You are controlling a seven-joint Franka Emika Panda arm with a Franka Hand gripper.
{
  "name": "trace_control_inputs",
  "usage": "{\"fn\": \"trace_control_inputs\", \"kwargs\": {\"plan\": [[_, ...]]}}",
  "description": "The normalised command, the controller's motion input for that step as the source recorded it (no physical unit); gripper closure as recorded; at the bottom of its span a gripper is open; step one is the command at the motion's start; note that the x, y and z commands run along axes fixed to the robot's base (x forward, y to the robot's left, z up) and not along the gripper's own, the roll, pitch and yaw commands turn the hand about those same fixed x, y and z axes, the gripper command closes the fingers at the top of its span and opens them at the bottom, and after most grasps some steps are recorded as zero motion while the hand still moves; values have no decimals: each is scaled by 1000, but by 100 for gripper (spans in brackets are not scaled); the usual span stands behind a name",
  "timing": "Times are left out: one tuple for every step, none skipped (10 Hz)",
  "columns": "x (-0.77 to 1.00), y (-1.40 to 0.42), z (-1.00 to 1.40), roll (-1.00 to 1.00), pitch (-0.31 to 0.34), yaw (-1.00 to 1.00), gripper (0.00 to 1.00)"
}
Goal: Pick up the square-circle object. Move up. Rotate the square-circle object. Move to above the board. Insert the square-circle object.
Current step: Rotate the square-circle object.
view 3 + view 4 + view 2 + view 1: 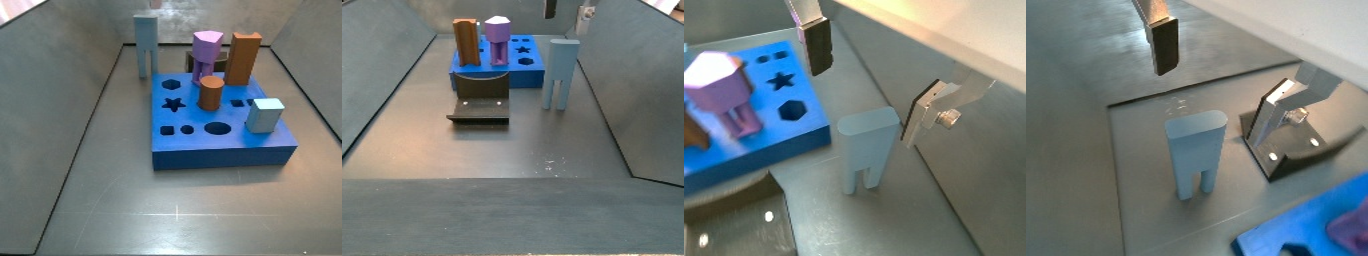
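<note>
The square-circle object is a tall, slim grey-blue peg (1196,152). It stands upright on the floor beside the board, and it shows in both wrist views (867,150) and both side views (144,45) (561,72). The board (221,148) is a bright-blue block with dark shaped holes (780,82). My gripper (1220,78) hangs above the peg's top, open and empty, with one finger (818,45) on each side of the peg and well apart from it. In a side view only the fingertips show at the frame edge (568,11).
A purple hexagonal peg (206,52), a tall brown peg (243,57), an orange cylinder (211,93) and a pale-blue cube (266,115) stand on the board. The fixture (478,100) stands on the floor near the peg (1309,150). Grey walls enclose the floor.
</note>
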Motion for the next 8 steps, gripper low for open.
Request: {"fn": "trace_control_inputs", "kwargs": {"plan": [[41, -3, -35, -11, 10, 1000, 0], [42, -3, -33, -12, 10, 1000, 0], [42, -3, -32, -12, 11, 1000, 0], [42, -3, -31, -14, 11, 1000, 0], [42, -3, -31, -15, 12, 1000, 0], [42, -3, -30, -16, 13, 1000, 0], [42, -3, -30, -18, 15, 1000, 0], [42, -3, -30, -20, 16, 1000, 0]]}}
